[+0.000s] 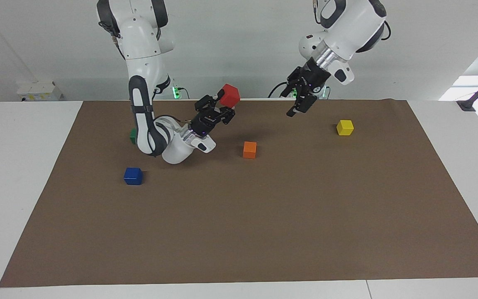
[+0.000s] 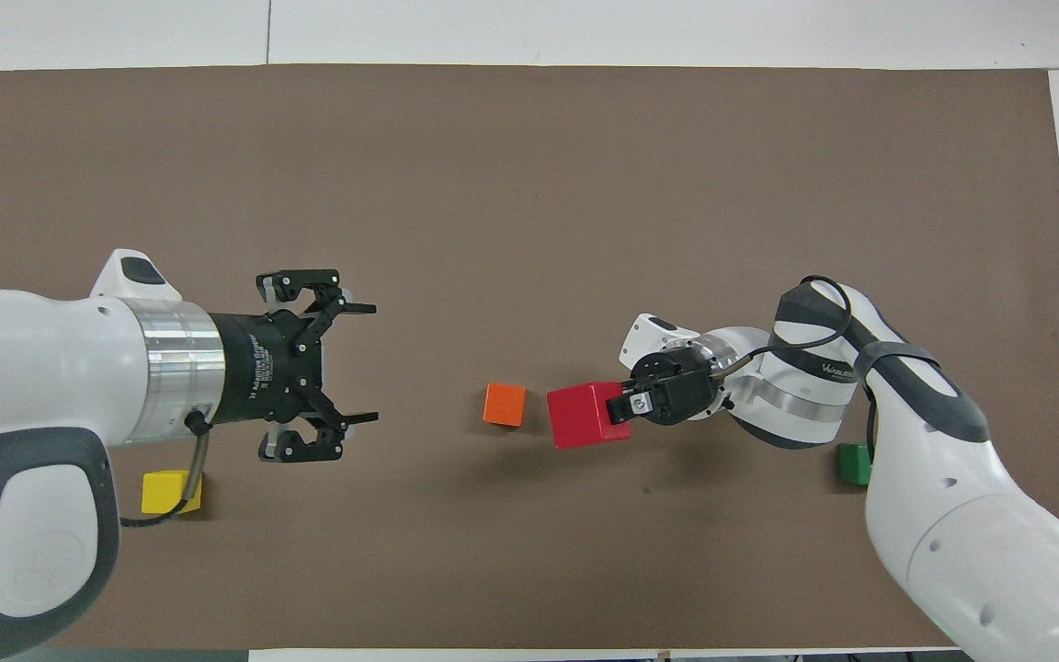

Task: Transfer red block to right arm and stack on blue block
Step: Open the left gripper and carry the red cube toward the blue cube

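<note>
Five cubes are in view, one of each colour: the red block [image 1: 229, 95] [image 2: 585, 416], the blue block [image 1: 133, 176], an orange cube [image 1: 249, 150] [image 2: 505, 405], a yellow cube [image 1: 345, 127] [image 2: 170, 491] and a green cube [image 1: 132, 136] [image 2: 855, 463]. Two white arms work over one brown mat [image 1: 239, 216] [image 2: 529, 165] that covers most of the pale surface [image 1: 19, 166]. The right tool [image 1: 221, 109] [image 2: 626, 405] is clamped on the red block, which it holds raised in the air, tilted, over bare mat just beside the orange cube, toward the right arm's end. The right arm [image 1: 147, 124] [image 2: 860, 386] bends low over the mat, and its elbow hides most of the green cube in the facing view, so only an edge of green shows beside it. The blue block sits flat on the mat at the right arm's end of the surface, farther from the robots than the green cube and well apart from the raised red block; in the overhead view it cannot be seen. The left tool [image 1: 301, 101] [image 2: 346, 372] hangs in the air with its fingers spread wide apart and nothing between them, over bare mat between the orange cube and the yellow cube. The yellow cube lies toward the left arm's end, and in the overhead view a cable from the left arm crosses in front of it. The orange cube rests near the middle of the mat, apart from every other cube.
</note>
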Robot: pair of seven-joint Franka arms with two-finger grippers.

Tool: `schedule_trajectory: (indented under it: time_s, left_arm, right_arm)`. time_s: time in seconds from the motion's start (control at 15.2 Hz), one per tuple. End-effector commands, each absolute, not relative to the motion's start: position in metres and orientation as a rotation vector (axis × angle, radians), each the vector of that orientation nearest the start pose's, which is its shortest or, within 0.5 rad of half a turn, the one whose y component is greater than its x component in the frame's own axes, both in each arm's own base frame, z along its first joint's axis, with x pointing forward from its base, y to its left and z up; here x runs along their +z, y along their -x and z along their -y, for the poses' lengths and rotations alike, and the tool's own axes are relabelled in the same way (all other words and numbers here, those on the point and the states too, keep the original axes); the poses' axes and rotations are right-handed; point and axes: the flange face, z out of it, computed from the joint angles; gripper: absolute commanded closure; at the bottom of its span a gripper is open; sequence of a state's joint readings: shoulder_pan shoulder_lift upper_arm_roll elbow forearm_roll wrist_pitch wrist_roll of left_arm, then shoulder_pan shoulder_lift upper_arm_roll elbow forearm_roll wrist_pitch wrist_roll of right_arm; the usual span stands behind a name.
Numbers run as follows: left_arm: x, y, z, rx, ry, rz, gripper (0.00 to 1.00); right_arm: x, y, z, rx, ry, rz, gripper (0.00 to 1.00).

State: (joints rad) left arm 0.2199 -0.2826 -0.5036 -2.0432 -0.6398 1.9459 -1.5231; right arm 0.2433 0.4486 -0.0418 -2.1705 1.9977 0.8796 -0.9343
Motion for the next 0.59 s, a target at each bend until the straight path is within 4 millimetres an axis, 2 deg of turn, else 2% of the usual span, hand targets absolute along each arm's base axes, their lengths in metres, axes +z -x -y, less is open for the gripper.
schedule_trajectory:
  time_s: [0.0,0.13,0.33,0.46,0.53]
  left_arm:
    - [0.545,-0.469,0.169,0.269,2.883,1.929,0.0]
    - [0.539,-0.484,0.126,0.14,2.979,1.671,0.0]
    - [0.55,-0.503,0.096,-0.103,3.083,1.123,0.0]
    - [0.551,-0.509,0.066,-0.119,3.109,0.946,0.0]
    - [0.552,-0.508,0.06,-0.109,3.129,0.829,0.0]
  right_arm:
    - [0.354,-0.505,-0.187,0.225,0.932,0.137,1.0]
    - [0.373,-0.518,-0.154,0.234,1.055,0.141,1.0]
    - [0.408,-0.535,-0.098,0.294,1.246,0.148,1.0]
    - [0.452,-0.542,-0.064,0.32,1.424,0.134,1.0]
    - [0.48,-0.543,-0.05,0.331,1.529,0.134,1.0]
